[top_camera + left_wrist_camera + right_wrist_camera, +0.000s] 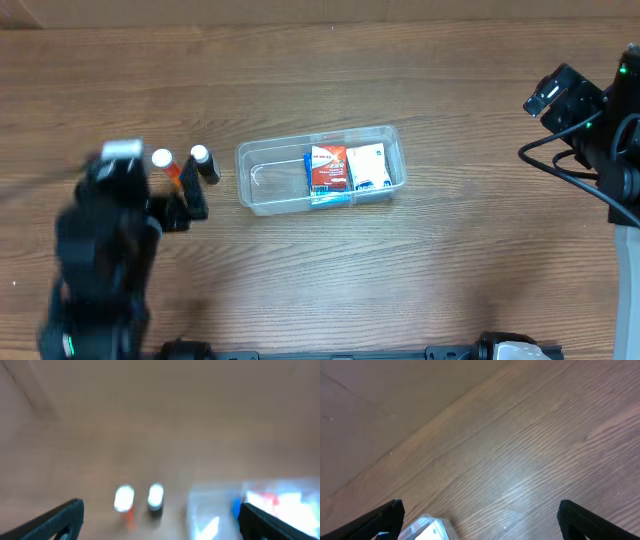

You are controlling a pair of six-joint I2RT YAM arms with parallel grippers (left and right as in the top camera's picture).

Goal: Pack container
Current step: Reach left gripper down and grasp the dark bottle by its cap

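The clear container [268, 186] lies mid-table, holding a red-and-white box [327, 168] and a white box [368, 167] in its right half. Left of it stand two small white-capped bottles, one orange [165, 163] and one black [204, 162]. My left gripper [186, 205], blurred, hovers just in front of these bottles. In the left wrist view it [160, 530] is open, with the orange bottle [124, 499], black bottle [155, 497] and container [210, 512] ahead between its fingers. My right gripper [480, 527] is open over bare wood, a container corner [426, 527] near its left finger.
The right arm [585, 110] sits at the table's far right edge with cables trailing. Bare wooden tabletop surrounds the container on all sides. The left half of the container is empty.
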